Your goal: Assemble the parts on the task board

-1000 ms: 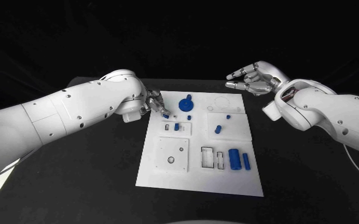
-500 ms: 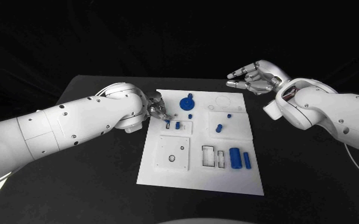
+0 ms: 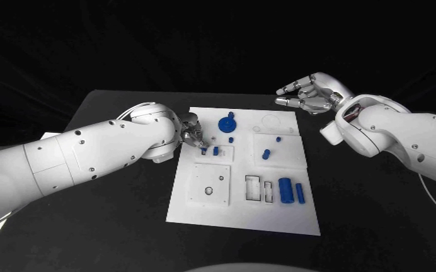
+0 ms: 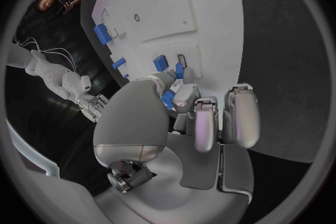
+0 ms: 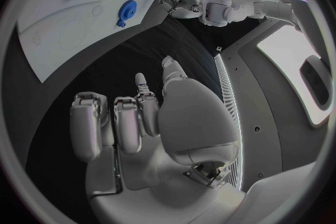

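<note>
The white task board (image 3: 245, 212) lies mid-table, also seen in the left wrist view (image 4: 185, 5). My left hand (image 3: 190, 132) is at the board's left edge. It pinches a small blue part (image 3: 201, 150) between thumb and finger over the small raised plate (image 3: 224, 157), beside another blue part (image 3: 215, 151) standing there. The left wrist view shows that hand (image 4: 192, 120) with the blue part (image 4: 168, 99) at its fingertips. My right hand (image 3: 307, 95) is raised past the board's far right corner, loosely curled and holding nothing (image 5: 140, 117).
On the board are a blue gear (image 3: 227, 123), a small blue peg (image 3: 230, 141), a blue peg (image 3: 265, 155) and two blue cylinders (image 3: 291, 191) beside empty rectangular slots (image 3: 252, 188). A square plate with a hole (image 3: 209, 184) sits near left.
My left hand has carried the small blue part a little nearer, from the board's left edge to over the small raised plate. The right hand has not moved.
</note>
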Available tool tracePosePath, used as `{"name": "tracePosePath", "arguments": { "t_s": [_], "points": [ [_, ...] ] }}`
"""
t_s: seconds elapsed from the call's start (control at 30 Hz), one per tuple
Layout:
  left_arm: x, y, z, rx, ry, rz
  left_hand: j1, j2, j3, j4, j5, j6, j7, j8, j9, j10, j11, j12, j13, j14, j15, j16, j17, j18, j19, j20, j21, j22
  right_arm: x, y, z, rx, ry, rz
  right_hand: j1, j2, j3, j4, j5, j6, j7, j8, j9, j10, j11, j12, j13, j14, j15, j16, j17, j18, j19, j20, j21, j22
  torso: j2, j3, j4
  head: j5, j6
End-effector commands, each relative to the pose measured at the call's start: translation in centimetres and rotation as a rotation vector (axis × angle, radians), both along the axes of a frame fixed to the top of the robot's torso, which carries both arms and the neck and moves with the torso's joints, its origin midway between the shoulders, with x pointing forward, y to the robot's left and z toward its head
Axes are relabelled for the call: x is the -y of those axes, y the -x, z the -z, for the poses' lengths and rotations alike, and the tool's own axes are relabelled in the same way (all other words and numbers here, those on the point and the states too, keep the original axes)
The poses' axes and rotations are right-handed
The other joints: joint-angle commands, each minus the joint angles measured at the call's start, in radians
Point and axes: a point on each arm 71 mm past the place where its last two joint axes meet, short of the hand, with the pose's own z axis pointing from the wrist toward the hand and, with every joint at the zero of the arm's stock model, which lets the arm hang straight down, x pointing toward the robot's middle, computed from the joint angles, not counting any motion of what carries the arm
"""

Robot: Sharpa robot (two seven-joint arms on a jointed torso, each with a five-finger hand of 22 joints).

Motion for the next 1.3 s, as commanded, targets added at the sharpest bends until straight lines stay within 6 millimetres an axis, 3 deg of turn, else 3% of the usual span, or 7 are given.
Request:
{"name": "tracePosePath", "arguments": {
  "t_s": [0.03,0.87,1.1,1.3],
  "points": [
    [0.12,0.33,0.31,-0.039,-0.049,0.037,0.007,-0.002,0.086,-0.083,-0.004,0.006,-0.015,0.004,0.004,0.007,-0.001,0.003,-0.003,0.105,0.001,0.003,0.263,-0.002,0.045,0.000,0.004,0.073,-0.15,0.07,0.06,-0.003,-0.001,-0.020,-0.009,0.000,-0.005,0.001,0.007,-0.006,0.002,0.003,0.002,0.018,0.004,-0.001,0.150,0.075,0.003,-0.007,0.139,0.017,-0.002,0.004,-0.005,0.015,0.000,0.0004,-0.0006,0.000,-0.002],
    [-0.21,0.34,0.62,-0.064,-0.079,0.040,0.007,-0.006,0.092,-0.087,-0.008,0.008,-0.015,0.005,0.005,0.008,-0.001,0.002,-0.003,0.105,0.000,0.003,0.263,-0.002,0.045,0.000,0.005,0.073,-0.16,0.09,0.12,-0.005,-0.003,-0.022,-0.009,0.000,-0.005,0.001,0.007,-0.006,0.002,0.003,0.002,0.018,0.004,-0.001,0.150,0.075,0.003,-0.007,0.139,0.017,-0.002,0.004,-0.005,0.015,0.000,0.0004,-0.0004,0.004,-0.004],
    [0.01,0.36,0.72,-0.076,-0.055,0.033,-0.030,-0.015,0.081,-0.066,-0.014,0.021,-0.020,0.010,0.007,0.014,-0.003,0.005,-0.001,0.105,-0.001,0.003,0.263,-0.003,0.046,-0.001,0.006,0.077,-0.18,0.10,0.12,-0.005,-0.003,-0.023,-0.011,0.002,-0.007,0.001,0.006,-0.006,0.002,0.003,0.002,0.018,0.004,-0.001,0.150,0.075,0.003,-0.007,0.139,0.017,-0.002,0.004,-0.006,0.014,0.000,0.0009,-0.0007,0.003,-0.005],
    [0.04,0.30,0.83,-0.089,-0.057,0.022,-0.081,-0.037,0.023,-0.033,-0.015,0.050,-0.031,0.018,0.007,0.023,-0.012,0.015,0.010,0.105,-0.008,0.003,0.263,-0.007,0.051,-0.006,0.018,0.093,-0.17,0.12,0.12,-0.005,-0.003,-0.022,-0.011,0.002,-0.007,0.001,0.006,-0.006,0.002,0.003,0.002,0.018,0.004,-0.001,0.150,0.075,0.003,-0.007,0.139,0.017,-0.002,0.004,-0.006,0.014,0.000,0.0019,-0.0012,0.002,-0.007]
  ]
}}
